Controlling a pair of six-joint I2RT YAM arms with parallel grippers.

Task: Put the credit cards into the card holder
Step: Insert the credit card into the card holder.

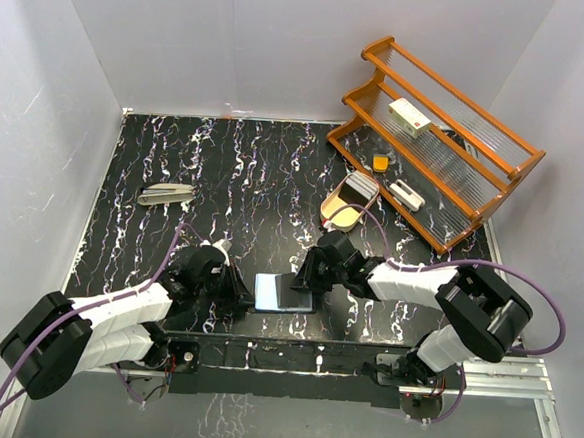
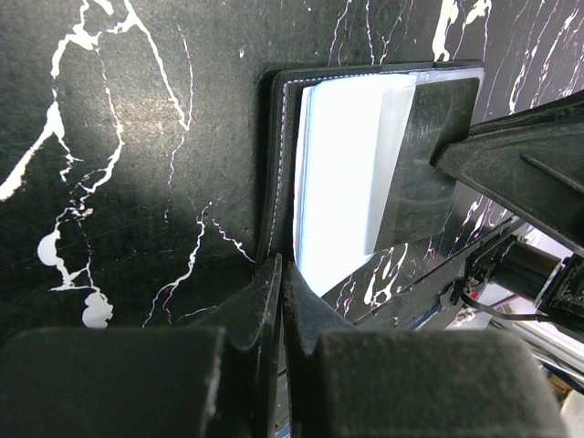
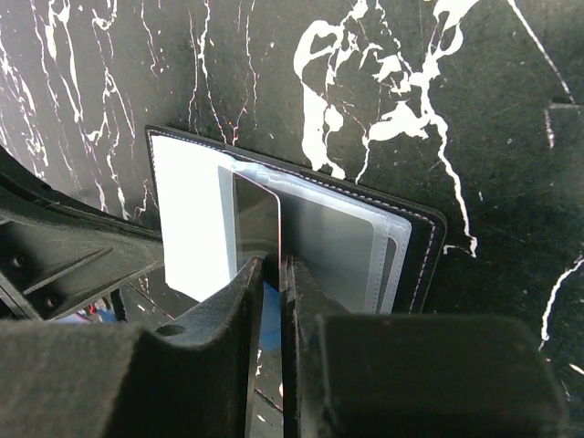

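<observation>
The small black bifold card holder lies open on the black white-veined table, near centre, between the arms. The left gripper is pressed together, pinching the holder's left edge. The right gripper pinches a thin, dark-looking rectangular credit card edge-on over the holder's clear sleeves.

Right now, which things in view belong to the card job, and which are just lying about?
In the job:
card holder, lying open
credit card, pinched by the right gripper
left gripper, clamped on the holder's edge

Lying about:
wooden rack
white box on the rack
cream tray
grey object
</observation>
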